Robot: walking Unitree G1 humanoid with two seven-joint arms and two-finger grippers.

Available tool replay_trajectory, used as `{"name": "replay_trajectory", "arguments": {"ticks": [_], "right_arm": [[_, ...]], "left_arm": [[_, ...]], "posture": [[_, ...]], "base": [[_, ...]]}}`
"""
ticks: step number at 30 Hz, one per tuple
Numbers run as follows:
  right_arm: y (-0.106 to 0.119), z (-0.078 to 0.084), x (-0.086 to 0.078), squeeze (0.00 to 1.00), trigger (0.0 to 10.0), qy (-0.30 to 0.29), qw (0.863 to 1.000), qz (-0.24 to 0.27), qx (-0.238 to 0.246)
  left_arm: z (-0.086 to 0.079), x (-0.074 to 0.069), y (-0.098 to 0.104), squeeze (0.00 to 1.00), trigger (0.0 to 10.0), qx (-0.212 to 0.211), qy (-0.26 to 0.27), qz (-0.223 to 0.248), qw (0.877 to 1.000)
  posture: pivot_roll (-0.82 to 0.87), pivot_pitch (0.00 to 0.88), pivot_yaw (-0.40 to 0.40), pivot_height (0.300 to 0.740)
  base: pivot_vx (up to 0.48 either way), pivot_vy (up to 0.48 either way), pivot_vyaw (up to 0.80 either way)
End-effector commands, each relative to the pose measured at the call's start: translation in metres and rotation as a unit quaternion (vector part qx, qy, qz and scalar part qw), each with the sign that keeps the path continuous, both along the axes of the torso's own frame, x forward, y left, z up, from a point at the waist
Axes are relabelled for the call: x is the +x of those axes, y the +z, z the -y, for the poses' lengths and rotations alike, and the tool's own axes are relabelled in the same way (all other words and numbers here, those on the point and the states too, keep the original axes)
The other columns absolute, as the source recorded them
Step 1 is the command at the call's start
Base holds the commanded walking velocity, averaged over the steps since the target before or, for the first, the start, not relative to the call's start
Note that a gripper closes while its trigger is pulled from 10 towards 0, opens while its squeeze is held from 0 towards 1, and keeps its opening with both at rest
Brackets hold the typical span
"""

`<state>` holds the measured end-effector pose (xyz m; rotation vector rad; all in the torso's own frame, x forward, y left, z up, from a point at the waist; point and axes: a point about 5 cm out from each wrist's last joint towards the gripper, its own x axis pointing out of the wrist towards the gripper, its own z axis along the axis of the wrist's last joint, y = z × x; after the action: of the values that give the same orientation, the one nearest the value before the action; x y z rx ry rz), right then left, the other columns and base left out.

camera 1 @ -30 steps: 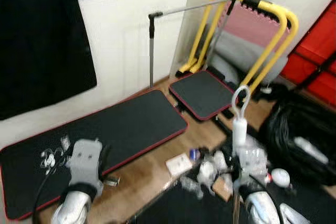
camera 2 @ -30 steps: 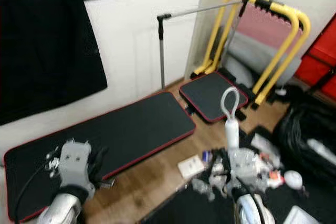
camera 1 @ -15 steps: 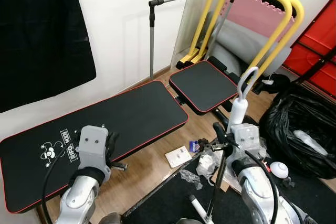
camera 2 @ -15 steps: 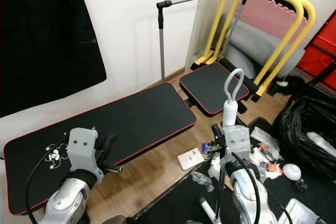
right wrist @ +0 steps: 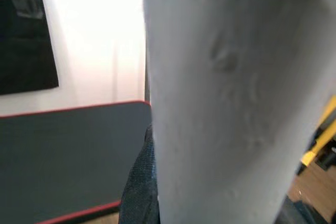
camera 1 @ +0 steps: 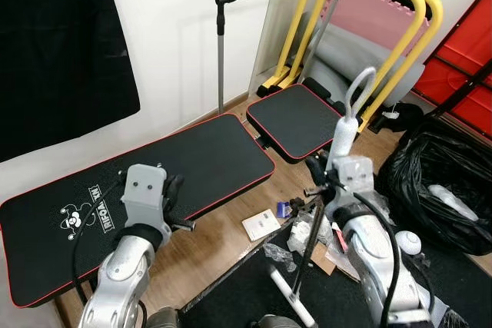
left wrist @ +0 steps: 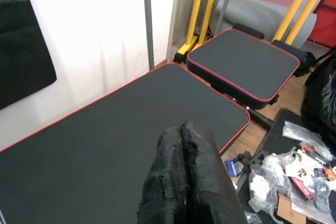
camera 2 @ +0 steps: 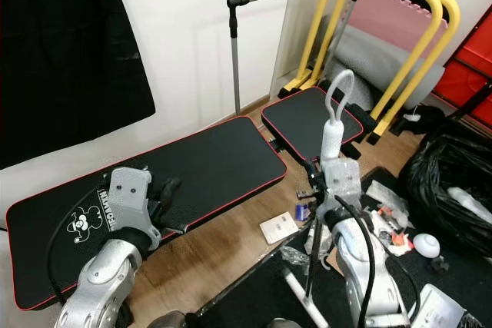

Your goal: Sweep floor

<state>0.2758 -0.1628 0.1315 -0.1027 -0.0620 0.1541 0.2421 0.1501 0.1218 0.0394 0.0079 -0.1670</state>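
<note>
At the right side of the wooden floor (camera 1: pixel 223 247), we hold the broom (camera 1: pixel 340 140) upright by its white handle, its hanging loop at the top and the dark shaft running down to the edge of a black mat (camera 1: pixel 254 293) near our feet. Our right gripper (camera 1: pixel 321 182) is clamped round that handle; the right wrist view is close on the pale handle with a black finger (right wrist: pixel 137 192) pressed to it. Our left gripper (left wrist: pixel 184 182) has its fingers pressed together, holding nothing, raised above the long red-trimmed exercise bench (camera 1: pixel 154 182) that stands along the wall. Litter remains: a small card (camera 1: pixel 261 225) sits on the bare boards, crumpled plastic wrappers (camera 1: pixel 304 240) and scraps (left wrist: pixel 307 169) on the black mat, just beside the broom shaft. A black rubbish bag (camera 1: pixel 438 190) lies well apart at the right. We judge the sweeping barely begun: tool in hand, debris not gathered, the whole pile yet to be pushed together.
</note>
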Motion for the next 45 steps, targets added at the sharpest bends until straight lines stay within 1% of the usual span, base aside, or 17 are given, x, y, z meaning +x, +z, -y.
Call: {"name": "replay_trajectory", "arguments": {"ticks": [1,4,6,7,10,13,17,21,30,34,41,45], "right_arm": [[0.046,0.006,0.038,0.0,10.0,0.011,0.997,0.076,0.031],[0.045,0.007,0.038,0.0,10.0,0.008,0.996,0.075,0.038],[0.042,0.007,0.039,0.0,10.0,-0.003,0.996,0.075,0.048],[0.041,0.007,0.04,0.0,10.0,-0.005,0.996,0.075,0.05],[0.04,0.003,0.04,0.0,10.0,-0.007,0.996,0.077,0.052],[0.039,0.001,0.04,0.0,10.0,-0.007,0.995,0.078,0.053],[0.04,0.001,0.04,0.0,10.0,-0.006,0.996,0.079,0.051],[0.04,0.004,0.042,0.0,10.0,-0.004,0.996,0.078,0.043],[0.04,0.003,0.042,0.0,10.0,0.001,0.996,0.076,0.039],[0.037,0.001,0.043,0.0,10.0,0.005,0.996,0.076,0.038],[0.034,0.001,0.042,0.0,10.0,0.003,0.998,0.061,0.032],[0.032,0.001,0.041,0.0,10.0,0.003,0.998,0.056,0.03]], "left_arm": [[0.023,0.024,0.013,0.0,10.0,0.014,-0.096,0.005,0.995],[0.022,0.024,0.013,0.0,10.0,0.018,-0.097,0.005,0.995],[0.019,0.027,0.012,0.0,10.0,0.036,-0.1,0.003,0.994],[0.019,0.027,0.012,0.0,10.0,0.039,-0.102,0.002,0.994],[0.017,0.03,0.011,0.0,10.0,0.043,-0.104,-0.001,0.994],[0.016,0.033,0.011,0.0,10.0,0.046,-0.105,-0.002,0.993],[0.015,0.035,0.011,0.0,10.0,0.045,-0.104,-0.003,0.994],[0.013,0.039,0.012,0.0,10.0,0.031,-0.092,-0.002,0.995],[0.015,0.039,0.012,0.0,10.0,0.027,-0.089,-0.001,0.996],[0.015,0.039,0.011,0.0,10.0,0.024,-0.096,-0.002,0.995],[0.016,0.038,0.011,0.0,10.0,0.019,-0.099,-0.003,0.995],[0.017,0.035,0.011,0.0,10.0,0.018,-0.104,-0.005,0.994]], "posture": [[-0.06,0.13,-0.16,0.74],[-0.05,0.129,-0.156,0.74],[-0.04,0.119,-0.116,0.74],[-0.04,0.119,-0.116,0.74],[-0.04,0.109,-0.094,0.74],[-0.04,0.106,-0.09,0.74],[-0.04,0.102,-0.093,0.74],[-0.04,0.098,-0.108,0.74],[-0.04,0.1,-0.118,0.74],[-0.05,0.106,-0.121,0.74],[-0.05,0.111,-0.124,0.74],[-0.05,0.119,-0.128,0.74]], "base": [[0.0,0.0,0.0],[0.0,0.0,0.0],[0.0,0.0,0.0],[0.0,0.0,0.0],[0.0,0.0,0.0],[0.0,0.0,0.0],[0.0,0.0,0.0],[0.0,0.0,0.0],[0.0,0.0,0.0],[0.0,0.0,0.0],[0.0,0.0,0.0],[0.0,0.0,-0.8]]}}
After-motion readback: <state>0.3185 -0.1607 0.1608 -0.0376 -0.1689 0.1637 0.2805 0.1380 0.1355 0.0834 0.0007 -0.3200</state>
